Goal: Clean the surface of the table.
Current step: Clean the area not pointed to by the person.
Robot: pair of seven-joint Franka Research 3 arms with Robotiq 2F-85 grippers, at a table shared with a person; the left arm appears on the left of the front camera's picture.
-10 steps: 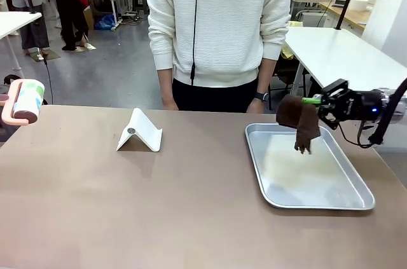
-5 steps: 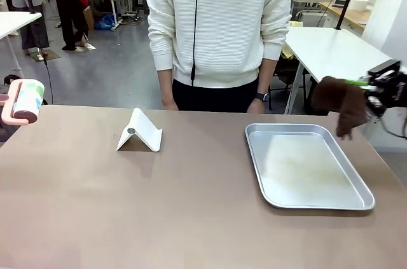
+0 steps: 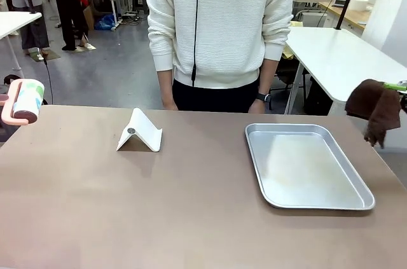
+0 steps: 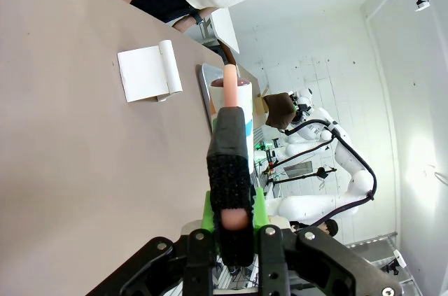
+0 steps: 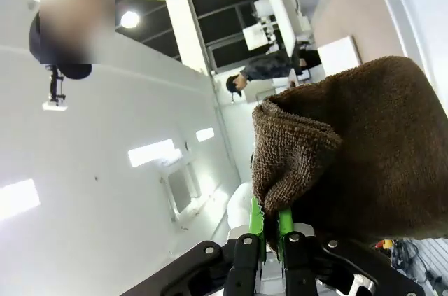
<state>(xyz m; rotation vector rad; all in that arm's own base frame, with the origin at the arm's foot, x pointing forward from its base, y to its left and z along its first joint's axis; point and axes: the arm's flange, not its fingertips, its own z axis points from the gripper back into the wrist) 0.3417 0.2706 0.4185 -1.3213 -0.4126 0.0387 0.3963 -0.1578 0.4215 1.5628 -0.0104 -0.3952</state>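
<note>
Two tools loaded: right tool (image 5: 271,229) clamped on brown cloth (image 3: 375,107) off the table's (image 3: 191,205) right edge, left tool (image 4: 232,215) clamped on lint roller (image 3: 25,101), seemingly. Wiping across the broad brownish top not yet begun; tray (image 3: 362,204) and white stand (image 3: 141,131) resting there.

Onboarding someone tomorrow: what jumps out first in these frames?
Probably the brown cloth hanging from the shut right gripper past the table's right edge, beyond the silver tray. Next, the lint roller at the far left, its pink handle clamped in the left gripper.
</note>
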